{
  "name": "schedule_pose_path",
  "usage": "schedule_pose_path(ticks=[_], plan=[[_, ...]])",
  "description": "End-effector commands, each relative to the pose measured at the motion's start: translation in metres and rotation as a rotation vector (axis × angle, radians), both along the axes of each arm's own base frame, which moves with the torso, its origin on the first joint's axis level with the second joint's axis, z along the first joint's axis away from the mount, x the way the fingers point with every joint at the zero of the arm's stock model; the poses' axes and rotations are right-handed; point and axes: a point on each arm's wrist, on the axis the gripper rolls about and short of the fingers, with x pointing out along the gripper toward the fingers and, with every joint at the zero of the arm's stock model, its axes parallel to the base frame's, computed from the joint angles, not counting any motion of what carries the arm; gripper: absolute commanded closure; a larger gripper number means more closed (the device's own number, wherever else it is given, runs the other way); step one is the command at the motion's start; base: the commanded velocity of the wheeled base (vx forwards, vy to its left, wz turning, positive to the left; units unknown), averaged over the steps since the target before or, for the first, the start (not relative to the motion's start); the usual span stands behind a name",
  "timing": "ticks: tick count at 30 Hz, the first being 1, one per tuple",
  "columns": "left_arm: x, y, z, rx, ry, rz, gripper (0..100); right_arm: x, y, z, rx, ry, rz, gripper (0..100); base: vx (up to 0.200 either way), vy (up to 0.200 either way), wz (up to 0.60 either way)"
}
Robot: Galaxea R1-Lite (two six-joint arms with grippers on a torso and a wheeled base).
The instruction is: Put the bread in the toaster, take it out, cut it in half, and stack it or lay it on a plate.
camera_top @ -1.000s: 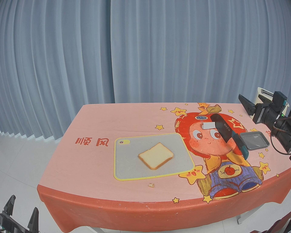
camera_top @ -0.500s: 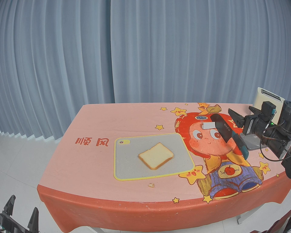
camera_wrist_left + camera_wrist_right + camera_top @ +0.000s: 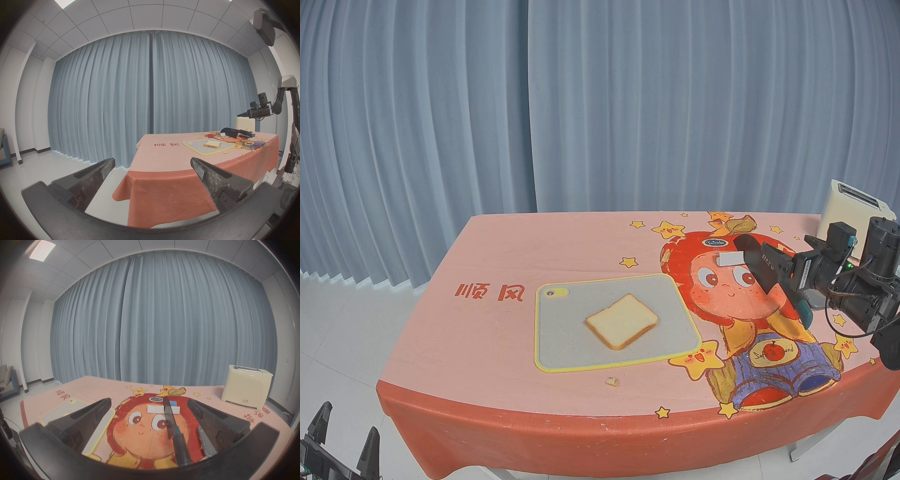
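Right tool point(image 3: 785, 245) nearer, knife point(image 3: 753, 259) just below

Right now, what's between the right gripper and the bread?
Head view: knife blade beside the right gripper, then only tablecloth up to the cutting board under the bread.

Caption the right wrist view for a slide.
Open right gripper hovers over the knife, toaster beyond on the table.

Bright even light, ceiling panel point(image 3: 42, 250); soft shadows; edges bowed, seemingly darkened.
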Motion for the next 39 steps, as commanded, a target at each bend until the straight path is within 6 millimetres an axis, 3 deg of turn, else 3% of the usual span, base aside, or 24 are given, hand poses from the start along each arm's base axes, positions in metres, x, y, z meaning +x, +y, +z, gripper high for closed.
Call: schedule_pose_path(ticks=[1,14,25,39], plan=[[0.0,0.0,-0.005,0.0,0.002,0.0,0,0.001,0.001,-0.006,-0.011,0.046,0.001,0,0.0,0.0,0.0],[0.0,0.0,-0.005,-0.002,0.002,0.0,0,0.001,0.001,-0.015,-0.014,0.11,0.001,0,0.0,0.0,0.0],[0.0,0.0,-0.005,-0.002,0.002,0.0,0,-0.003,0.013,-0.029,-0.038,0.166,0.033,0,0.0,0.0,0.0],[0.0,0.0,-0.005,-0.002,0.002,0.0,0,0.002,0.017,-0.032,-0.043,0.17,0.018,0,0.0,0.0,0.0]])
